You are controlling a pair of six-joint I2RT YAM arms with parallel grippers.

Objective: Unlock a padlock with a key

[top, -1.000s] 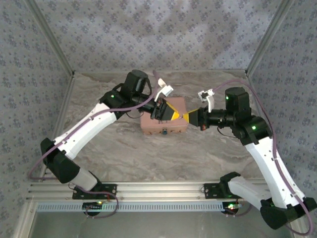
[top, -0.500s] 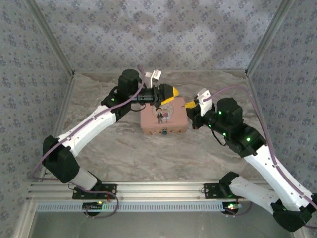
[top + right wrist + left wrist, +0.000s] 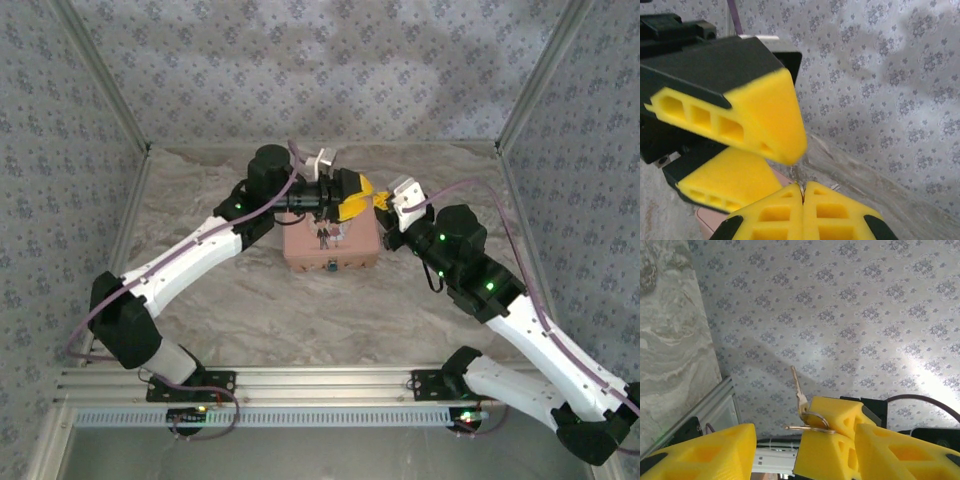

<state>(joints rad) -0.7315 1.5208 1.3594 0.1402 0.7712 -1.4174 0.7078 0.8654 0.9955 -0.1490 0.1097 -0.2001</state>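
The key [image 3: 797, 388] is a thin silvery blade on a wire ring, standing up out of my right gripper [image 3: 802, 192], which is shut on it. A sliver of its metal shows between the closed yellow fingers [image 3: 775, 215]. My left gripper [image 3: 802, 450] is open, and its two yellow fingers [image 3: 700, 452] stand on either side of the right gripper's tip [image 3: 832, 437]. The two grippers, left [image 3: 350, 195] and right [image 3: 383, 204], meet above the back edge of the pink tin [image 3: 352, 243]. The padlock [image 3: 330, 266] is a tiny dark spot on the tin's near side.
The pink tin [image 3: 705, 222] lies in the middle of the marbled table [image 3: 250, 300]. Patterned walls [image 3: 330, 70] close in the back and both sides. An aluminium rail [image 3: 320, 385] runs along the near edge by the arm bases.
Both grippers have moved towards the back. The left gripper's jaws have opened wider and now flank the right gripper's tip. The right gripper has stayed shut.
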